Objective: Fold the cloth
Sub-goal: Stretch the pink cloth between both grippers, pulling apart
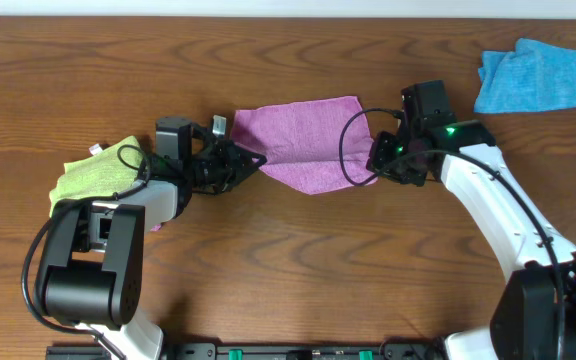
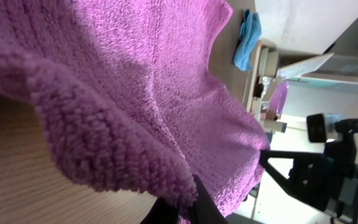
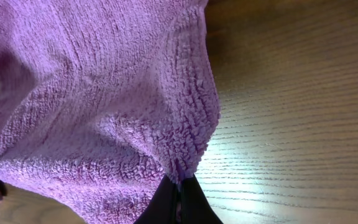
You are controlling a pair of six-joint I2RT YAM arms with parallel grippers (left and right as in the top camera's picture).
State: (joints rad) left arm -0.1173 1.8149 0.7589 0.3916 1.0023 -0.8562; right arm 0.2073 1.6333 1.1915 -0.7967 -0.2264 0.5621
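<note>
The purple-magenta square terry cloth [image 1: 303, 140] was spread at the centre of the brown wooden bench [image 1: 298, 260]. Its left edge was pinched by the closed left gripper [image 1: 253, 160], its right edge by the closed right gripper [image 1: 374, 167]. Grasping was judged done; no fold was yet made.

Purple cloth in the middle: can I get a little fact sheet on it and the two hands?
cloth: purple terry, pinched at two ends
left hand: shut on cloth's left end
right hand: shut on cloth's right end
other cloths: green cloth at left, blue cloth at far right
surface: wooden table
</note>
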